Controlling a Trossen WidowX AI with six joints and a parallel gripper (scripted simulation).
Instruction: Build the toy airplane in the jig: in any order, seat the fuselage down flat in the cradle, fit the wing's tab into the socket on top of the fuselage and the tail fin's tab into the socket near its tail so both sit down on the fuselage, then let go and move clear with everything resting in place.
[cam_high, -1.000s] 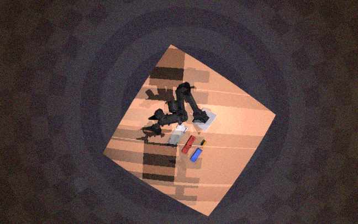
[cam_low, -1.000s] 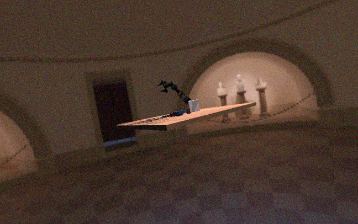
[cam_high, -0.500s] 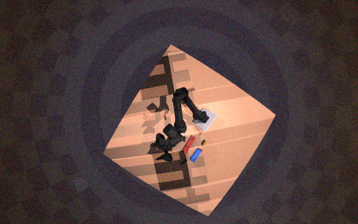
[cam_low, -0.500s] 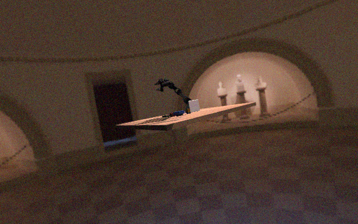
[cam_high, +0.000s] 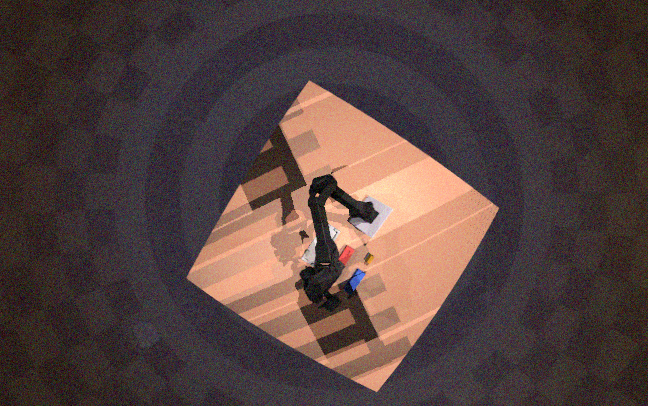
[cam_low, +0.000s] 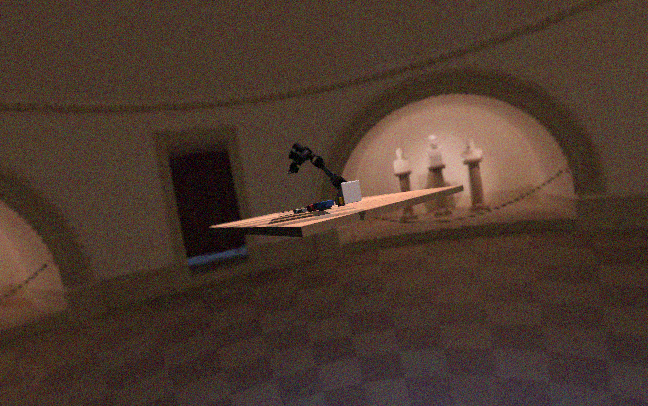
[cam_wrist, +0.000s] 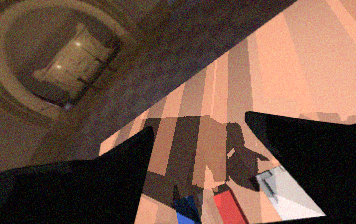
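Fingers apart above loose toy parts

The white board (cam_high: 310, 254) (cam_wrist: 296, 201), which looks like the jig, lies on the tabletop (cam_high: 425, 185) (cam_low: 410, 196) (cam_wrist: 285, 75), below the fingers (cam_high: 342, 297) (cam_low: 293, 170) and partly hidden by the arm (cam_high: 322, 225) (cam_low: 327, 172) from above. A dark raised outline shows at one end of it. Nearby is the red piece (cam_high: 346, 255) (cam_low: 313, 206) (cam_wrist: 230, 206), a plain, flat-sided block set apart from the board. The blue piece (cam_high: 357, 279) (cam_low: 326, 204) (cam_wrist: 186, 212), also blocky, is closest to the fingers in the top view, one end shaded or covered near a fingertip. Farther from them sits the small yellow piece (cam_high: 369, 258) (cam_low: 341, 200), with a dark patch. Which part is fuselage, wing or fin I cannot tell; the three coloured pieces lie separately.

The fingers stand wide apart, black and tapering, holding nothing, well above the wood. The arm's foot meets a pale, smooth, square-cornered base (cam_high: 384, 213) (cam_low: 351, 191), well away from the fingers.

The tabletop is a thin, straight-edged slab of orange-tan wood in lighter and darker bands, crossed by hard-edged shadows. Beyond it spreads a dim room: a checkered floor (cam_low: 350, 320), a dark doorway (cam_low: 202, 200), and a plastered, arched niche (cam_low: 470, 120) with pale busts (cam_low: 433, 150) on columns.
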